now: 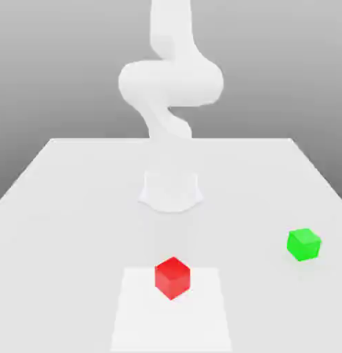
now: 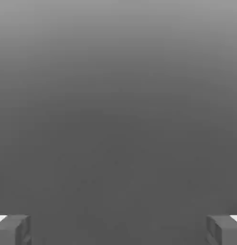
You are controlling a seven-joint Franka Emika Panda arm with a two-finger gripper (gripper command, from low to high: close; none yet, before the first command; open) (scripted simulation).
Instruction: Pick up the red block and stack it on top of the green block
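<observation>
The task looks to be at its start: the red block (image 1: 172,277) sits untouched on the bench (image 1: 63,207), near the front edge, and the green block (image 1: 303,244) rests well apart toward the exterior view's right. In the hand view the gripper (image 2: 118,229) is spread wide with nothing between its fingers (image 2: 13,228). Next the arm (image 1: 170,83) must descend over the red cube; bare surface surrounds both cubes, though green lies nearer the side edge

The white arm (image 1: 170,83) rises in a curled bend, its hand (image 2: 118,229) spread wide, gripping nothing.
</observation>
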